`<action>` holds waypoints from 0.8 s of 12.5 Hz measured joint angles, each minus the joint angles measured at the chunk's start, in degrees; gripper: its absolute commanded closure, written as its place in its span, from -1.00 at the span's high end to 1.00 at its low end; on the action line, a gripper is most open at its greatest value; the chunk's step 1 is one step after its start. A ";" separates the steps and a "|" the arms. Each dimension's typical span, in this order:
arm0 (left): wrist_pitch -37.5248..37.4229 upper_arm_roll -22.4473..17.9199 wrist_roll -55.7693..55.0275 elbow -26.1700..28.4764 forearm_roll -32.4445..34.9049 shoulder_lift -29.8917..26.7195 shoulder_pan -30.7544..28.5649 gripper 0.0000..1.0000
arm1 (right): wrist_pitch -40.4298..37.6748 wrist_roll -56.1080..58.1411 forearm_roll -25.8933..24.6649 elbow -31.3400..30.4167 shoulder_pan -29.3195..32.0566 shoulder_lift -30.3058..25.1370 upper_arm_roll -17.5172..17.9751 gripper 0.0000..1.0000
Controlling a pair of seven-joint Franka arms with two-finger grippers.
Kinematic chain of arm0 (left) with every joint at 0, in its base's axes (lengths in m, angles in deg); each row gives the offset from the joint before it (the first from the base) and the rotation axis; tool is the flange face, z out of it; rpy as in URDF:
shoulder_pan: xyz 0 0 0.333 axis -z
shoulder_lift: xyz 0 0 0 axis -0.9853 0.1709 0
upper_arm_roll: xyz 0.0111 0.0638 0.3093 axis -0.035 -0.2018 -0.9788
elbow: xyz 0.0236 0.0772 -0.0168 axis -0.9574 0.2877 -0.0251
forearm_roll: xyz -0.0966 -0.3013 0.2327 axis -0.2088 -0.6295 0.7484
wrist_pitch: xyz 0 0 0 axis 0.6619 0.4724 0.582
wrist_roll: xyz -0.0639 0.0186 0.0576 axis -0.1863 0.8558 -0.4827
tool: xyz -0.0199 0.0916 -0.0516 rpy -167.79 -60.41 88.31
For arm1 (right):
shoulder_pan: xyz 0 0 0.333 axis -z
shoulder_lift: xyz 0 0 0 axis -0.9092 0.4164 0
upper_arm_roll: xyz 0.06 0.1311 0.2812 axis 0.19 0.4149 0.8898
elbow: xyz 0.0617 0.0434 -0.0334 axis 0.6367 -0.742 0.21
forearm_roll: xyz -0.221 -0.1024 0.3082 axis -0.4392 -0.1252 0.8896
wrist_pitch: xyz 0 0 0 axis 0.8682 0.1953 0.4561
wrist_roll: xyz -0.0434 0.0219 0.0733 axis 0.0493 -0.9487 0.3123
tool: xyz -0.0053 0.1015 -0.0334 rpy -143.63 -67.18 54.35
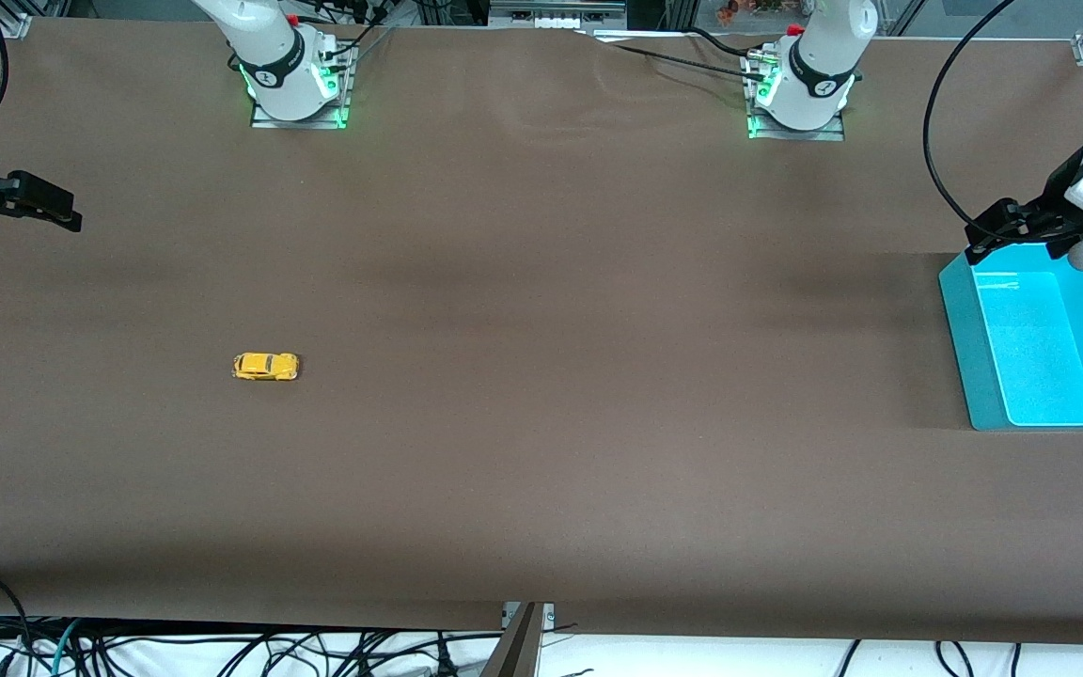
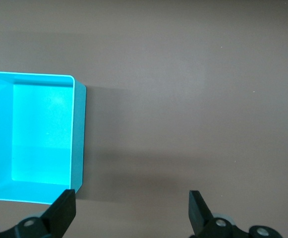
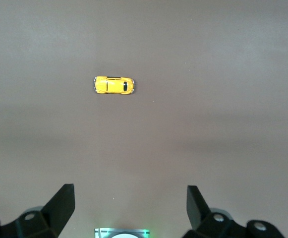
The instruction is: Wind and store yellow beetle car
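The yellow beetle car (image 1: 265,367) sits alone on the brown table toward the right arm's end; it also shows in the right wrist view (image 3: 113,85). My right gripper (image 1: 29,202) hangs open and empty in the air at that end of the table, well apart from the car; in its wrist view the gripper (image 3: 130,201) stands wide open. My left gripper (image 1: 1012,230) is open and empty over the table beside the cyan bin (image 1: 960,320); its wrist view shows the gripper (image 2: 132,206) wide open next to the bin (image 2: 78,134).
The cyan bin is empty and stands at the left arm's end of the table. The two arm bases (image 1: 292,80) (image 1: 800,89) stand along the table's edge farthest from the front camera. Cables lie below the near edge.
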 measured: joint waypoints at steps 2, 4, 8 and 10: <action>0.06 -0.05 0.00 0.00 0.00 0.00 0.06 1.00 | 0.00 -0.01 0.00 0.00 0.00 0.00 0.00 1.00; 0.09 -1.08 -0.06 0.00 0.00 0.00 1.55 1.00 | 0.01 -0.01 0.00 0.00 0.03 0.00 0.00 1.00; 0.10 -7.98 -0.30 0.00 0.00 0.00 7.87 1.00 | 0.01 -0.01 0.00 0.00 0.05 0.00 0.00 1.00; 0.10 -8.25 -0.30 0.00 0.00 0.00 7.89 1.00 | 0.03 -0.01 0.00 0.00 0.07 0.00 0.00 1.00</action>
